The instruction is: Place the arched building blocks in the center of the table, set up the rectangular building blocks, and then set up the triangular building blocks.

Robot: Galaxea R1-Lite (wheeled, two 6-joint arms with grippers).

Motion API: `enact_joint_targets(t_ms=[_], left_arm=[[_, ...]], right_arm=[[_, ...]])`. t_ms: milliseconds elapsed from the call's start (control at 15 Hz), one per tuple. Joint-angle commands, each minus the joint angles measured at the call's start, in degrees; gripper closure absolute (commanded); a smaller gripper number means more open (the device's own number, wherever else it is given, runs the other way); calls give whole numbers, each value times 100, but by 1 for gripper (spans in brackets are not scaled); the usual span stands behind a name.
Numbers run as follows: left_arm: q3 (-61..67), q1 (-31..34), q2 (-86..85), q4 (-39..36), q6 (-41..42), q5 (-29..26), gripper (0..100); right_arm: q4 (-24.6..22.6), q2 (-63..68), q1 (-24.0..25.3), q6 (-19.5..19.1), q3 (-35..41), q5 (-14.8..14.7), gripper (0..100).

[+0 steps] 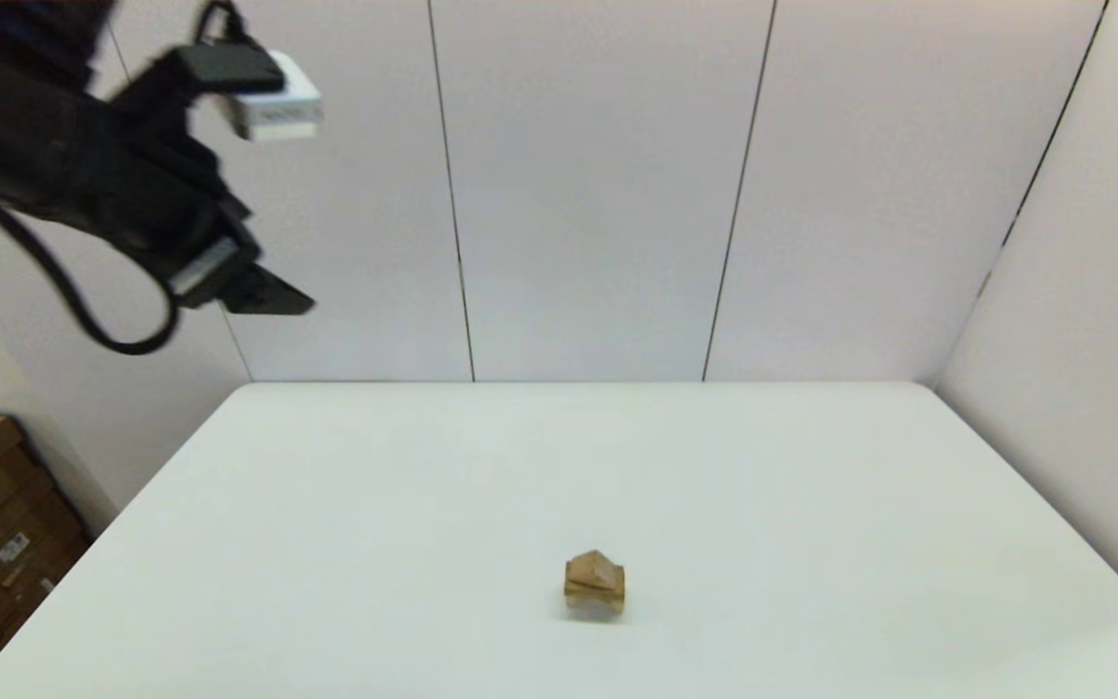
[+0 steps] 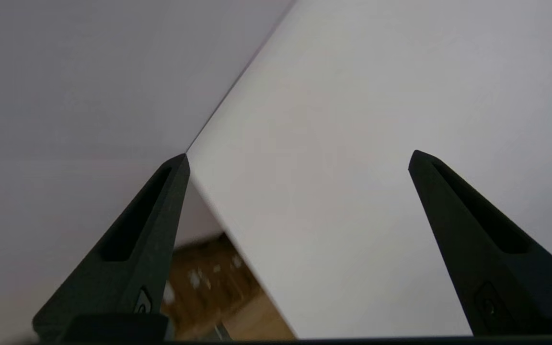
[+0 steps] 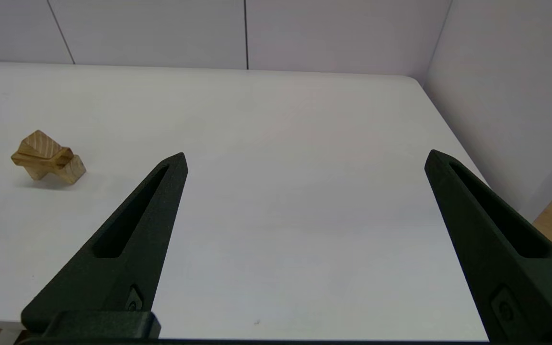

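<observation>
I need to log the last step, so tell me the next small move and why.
Probably just draw the left end effector back to rest. The blocks already stand stacked near the table's middle: the triangular block tops the pile, the arched block at its base. Both end effectors are open and empty; the right end effector hangs off to the side.

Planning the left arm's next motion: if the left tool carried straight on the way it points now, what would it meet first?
Most likely the bare white table: the left tool, fingers spread and empty, is raised at the far left and aims down at it near its edge. Depth is uncertain. The stacked blocks lie outside that line.
</observation>
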Motion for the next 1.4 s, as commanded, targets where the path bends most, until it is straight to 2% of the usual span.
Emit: enact_joint_targets(t_ms=[67,133,333,667,1000,1133,1267,1400], left_arm=[[1525,1724,-3022,382,-187,184,0],[1903,1874,-3506,400,-231,176,0],[2799,2041,-4930,452,-1049,149,0],[4232,2058,-6951,874,-1128,176,0],[4364,2058,-7408,1243,-1787,140,0],[4592,2058,-7505,945,-2068,9,0],[5014,2067,-7654,101,-2508,-352,0],[5392,2120,-7804,-655,-2604,-422,0]], right_arm=[[-1,-2,1,-4,9,5,0],[-1,-2,1,-4,0,5,0],[-1,-2,1,-4,0,5,0],[-1,-2,1,-4,0,5,0],[-1,-2,1,-4,0,5,0],[-1,-2,1,-4,0,5,0],[-1,-2,1,-4,0,5,0],[-1,-2,1,-4,0,5,0]])
